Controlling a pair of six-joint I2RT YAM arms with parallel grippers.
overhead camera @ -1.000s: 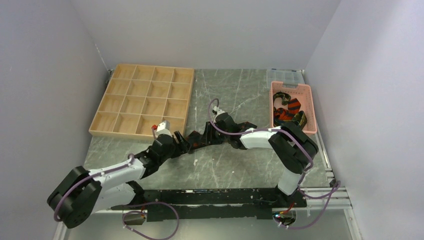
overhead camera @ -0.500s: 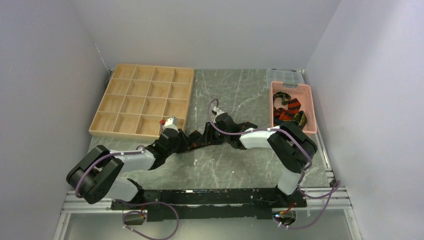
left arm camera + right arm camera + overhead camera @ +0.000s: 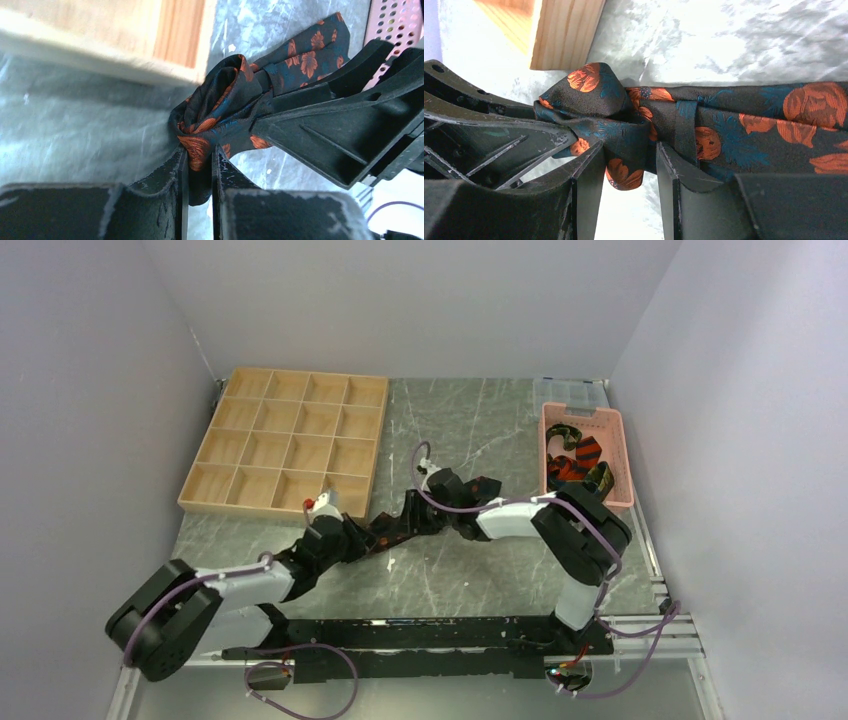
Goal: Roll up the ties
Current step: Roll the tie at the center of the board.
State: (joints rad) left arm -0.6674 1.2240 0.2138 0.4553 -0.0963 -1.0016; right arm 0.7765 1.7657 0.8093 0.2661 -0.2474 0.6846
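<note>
Clamping tie (image 3: 220, 100) beside tray (image 3: 182, 35) edge: left gripper (image 3: 198, 150), right gripper (image 3: 626, 150).

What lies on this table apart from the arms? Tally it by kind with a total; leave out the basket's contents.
tie on the table: 1
wooden compartment tray: 1
pink basket: 1
clear plastic case: 1
Total: 4

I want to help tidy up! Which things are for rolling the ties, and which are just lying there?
For the job:
flowered tie, pinched by the left gripper and the right gripper
spare ties, waiting in the basket

Just lying about:
wooden tray
pink basket, which only holds the spare ties
clear box behind it
</note>
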